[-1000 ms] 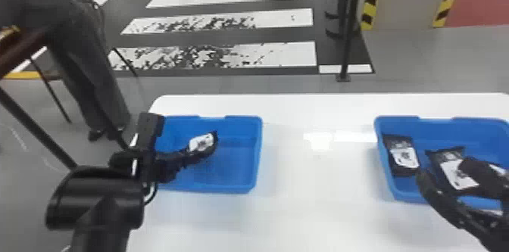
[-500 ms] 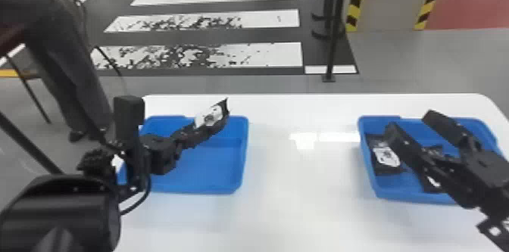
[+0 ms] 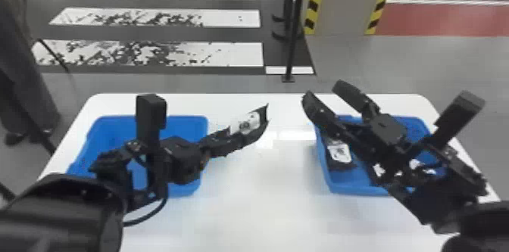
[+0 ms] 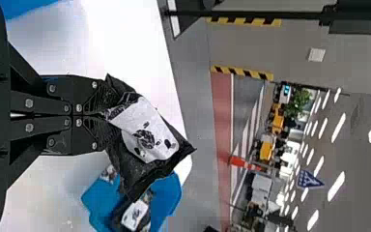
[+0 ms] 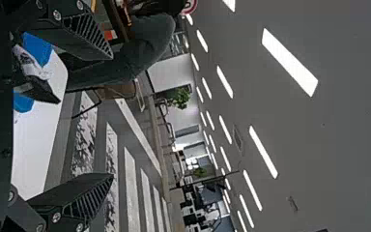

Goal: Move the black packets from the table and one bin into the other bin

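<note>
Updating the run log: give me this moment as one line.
left gripper: shut on black packet, above table | right gripper: open, at right bin | inside right bin: packets

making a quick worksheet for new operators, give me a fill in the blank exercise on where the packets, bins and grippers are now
1. The black plastic packet with a white label is held by the ____ gripper.
2. The two open plastic bins are coloured ____.
3. The flat black fingers of the right gripper are ____, with nothing between them.
4. The smooth table under the bins is ____.

Missing words: left; blue; open; white
</note>
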`<act>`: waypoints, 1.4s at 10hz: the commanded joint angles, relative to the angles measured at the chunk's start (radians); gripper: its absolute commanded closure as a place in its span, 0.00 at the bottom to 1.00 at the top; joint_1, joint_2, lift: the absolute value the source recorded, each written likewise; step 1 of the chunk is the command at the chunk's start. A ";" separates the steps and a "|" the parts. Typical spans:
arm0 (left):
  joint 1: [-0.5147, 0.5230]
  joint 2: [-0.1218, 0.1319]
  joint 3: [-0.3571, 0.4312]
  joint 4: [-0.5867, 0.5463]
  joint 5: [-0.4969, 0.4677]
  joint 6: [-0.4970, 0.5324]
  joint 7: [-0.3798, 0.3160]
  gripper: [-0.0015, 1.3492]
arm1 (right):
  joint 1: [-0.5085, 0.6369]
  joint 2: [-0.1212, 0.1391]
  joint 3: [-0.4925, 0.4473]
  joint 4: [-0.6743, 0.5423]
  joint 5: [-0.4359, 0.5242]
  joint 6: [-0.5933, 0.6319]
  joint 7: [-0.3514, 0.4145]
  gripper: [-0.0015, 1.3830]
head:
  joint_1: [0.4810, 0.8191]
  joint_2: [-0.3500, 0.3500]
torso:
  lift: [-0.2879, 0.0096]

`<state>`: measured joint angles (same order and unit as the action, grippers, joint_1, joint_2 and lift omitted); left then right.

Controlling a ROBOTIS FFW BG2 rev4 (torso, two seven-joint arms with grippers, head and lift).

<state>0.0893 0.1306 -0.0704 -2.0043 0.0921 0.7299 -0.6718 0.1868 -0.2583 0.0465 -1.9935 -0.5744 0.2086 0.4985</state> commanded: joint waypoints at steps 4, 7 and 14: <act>0.001 0.010 -0.055 -0.032 0.079 -0.021 0.000 0.90 | -0.052 -0.013 0.089 0.090 -0.028 0.015 0.000 0.12 | 0.63 0.42 | 0.60; 0.001 0.014 -0.069 -0.044 0.099 -0.035 0.000 0.90 | -0.067 -0.019 0.107 0.100 -0.036 0.052 0.000 0.51 | 0.63 0.43 | 0.60; 0.006 0.015 -0.063 -0.046 0.115 -0.043 -0.002 0.90 | -0.064 -0.021 0.107 0.061 -0.050 0.152 -0.014 0.79 | 0.63 0.45 | 0.60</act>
<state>0.0946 0.1449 -0.1339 -2.0529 0.2036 0.6898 -0.6726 0.1226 -0.2792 0.1535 -1.9322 -0.6246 0.3648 0.4847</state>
